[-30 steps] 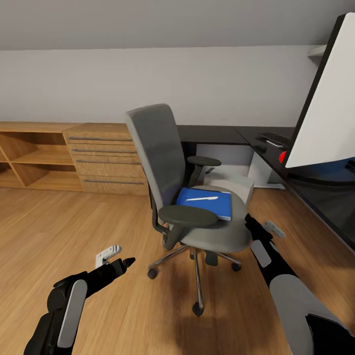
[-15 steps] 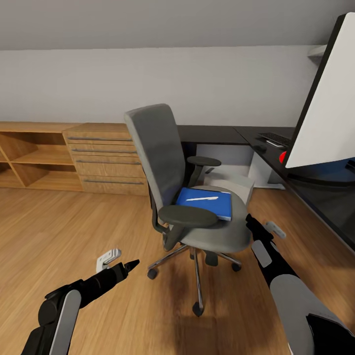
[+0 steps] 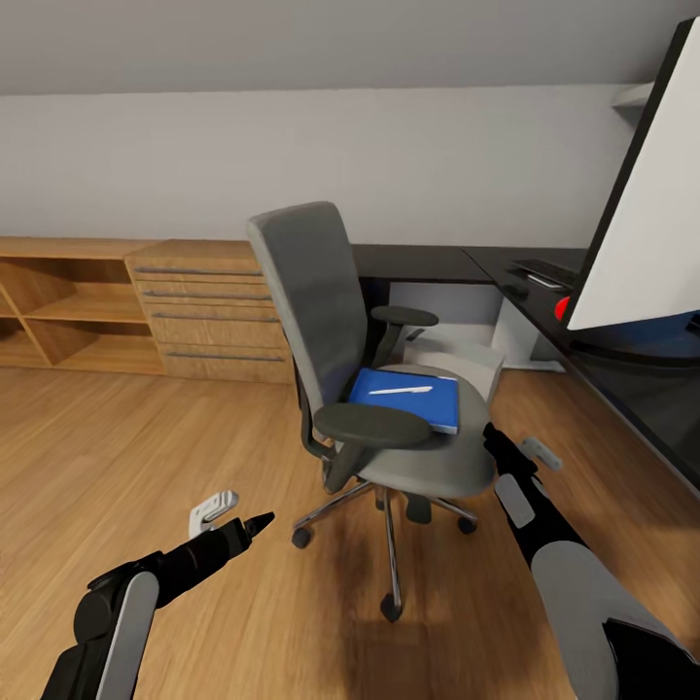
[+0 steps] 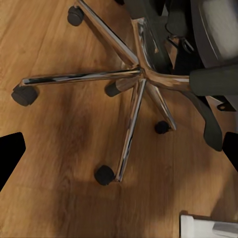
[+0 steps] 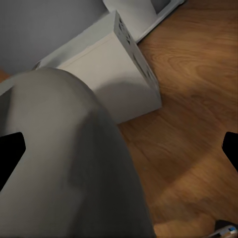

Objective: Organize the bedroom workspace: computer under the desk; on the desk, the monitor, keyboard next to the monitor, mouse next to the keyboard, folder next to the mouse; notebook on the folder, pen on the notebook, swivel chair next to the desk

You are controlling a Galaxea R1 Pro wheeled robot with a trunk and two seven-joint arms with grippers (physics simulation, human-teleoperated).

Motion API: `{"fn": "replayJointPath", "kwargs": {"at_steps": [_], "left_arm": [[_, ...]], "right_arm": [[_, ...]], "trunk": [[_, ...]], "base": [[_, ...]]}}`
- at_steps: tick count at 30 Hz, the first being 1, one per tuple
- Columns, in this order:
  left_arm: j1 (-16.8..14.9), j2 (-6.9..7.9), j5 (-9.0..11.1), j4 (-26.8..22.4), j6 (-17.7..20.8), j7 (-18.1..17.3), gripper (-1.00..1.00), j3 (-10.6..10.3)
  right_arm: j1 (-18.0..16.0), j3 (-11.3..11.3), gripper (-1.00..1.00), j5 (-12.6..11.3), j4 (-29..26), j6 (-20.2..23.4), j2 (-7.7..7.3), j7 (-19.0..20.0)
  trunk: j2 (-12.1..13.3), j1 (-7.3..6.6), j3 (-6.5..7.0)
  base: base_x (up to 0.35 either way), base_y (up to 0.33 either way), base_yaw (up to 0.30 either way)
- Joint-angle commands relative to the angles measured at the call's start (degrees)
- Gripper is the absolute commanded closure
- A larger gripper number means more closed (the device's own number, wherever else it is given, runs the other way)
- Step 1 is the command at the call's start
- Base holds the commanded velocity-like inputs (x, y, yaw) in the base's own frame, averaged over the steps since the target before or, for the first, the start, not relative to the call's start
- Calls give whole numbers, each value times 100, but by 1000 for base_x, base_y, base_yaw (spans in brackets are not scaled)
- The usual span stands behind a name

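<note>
A wood-plank floor and pale wall; the black table runs toward 2 o'clock. The swivel chair stands centre, the folder and pen on its seat. The monitor is cropped at 3 o'clock. The computer sits behind the seat. Left gripper and right gripper: both released, fingertips spread.

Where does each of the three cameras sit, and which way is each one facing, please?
Head view: high on the robot, facing forward and down at the swivel chair; both forearms show.
Left wrist view: on the left arm, facing down at the chair's chrome base; black fingertips at the edges.
Right wrist view: on the right arm, facing the grey seat edge and the computer.
All three share the chair.
</note>
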Motion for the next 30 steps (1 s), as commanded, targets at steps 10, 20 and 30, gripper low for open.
{"fn": "replayJointPath", "kwargs": {"at_steps": [10,20,30], "left_arm": [[-5,-6,-42,-3,41,-57,-100,33],[-5,-6,-41,-3,41,-51,-100,33],[-5,-27,-45,3,23,-33,-100,18]], "right_arm": [[-3,14,-100,-65,215,-24,13,1],[-3,22,-100,-60,310,-31,41,10],[-3,19,-100,-60,311,-48,38,12]], "trunk": [[-2,-1,-49],[-2,-1,-96],[-2,-1,-144]], "base": [[0,0,46],[0,0,122],[0,0,196]]}}
